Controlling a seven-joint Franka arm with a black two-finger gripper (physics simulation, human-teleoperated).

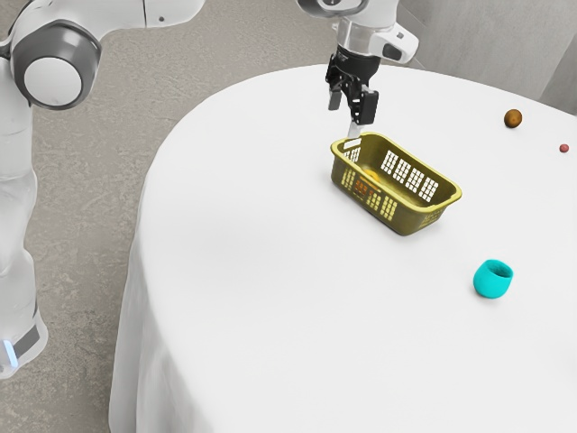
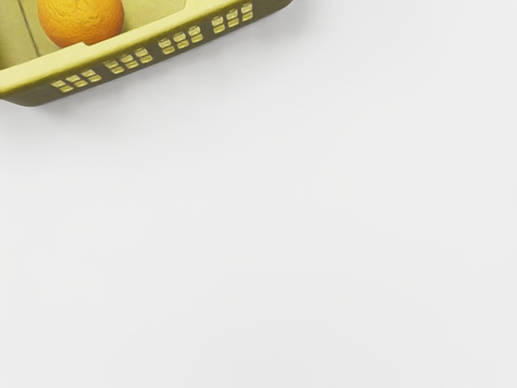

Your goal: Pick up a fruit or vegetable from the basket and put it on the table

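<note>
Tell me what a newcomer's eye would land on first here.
Probably the turquoise cup, a bright spot of colour on the white tablecloth, standing apart from the yellow-green basket. Next, likely the orange, vivid inside that basket in the wrist view. The black gripper might follow, open above the table near one end of the basket.

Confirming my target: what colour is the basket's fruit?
The fruit is orange, clearest in the wrist view.
</note>
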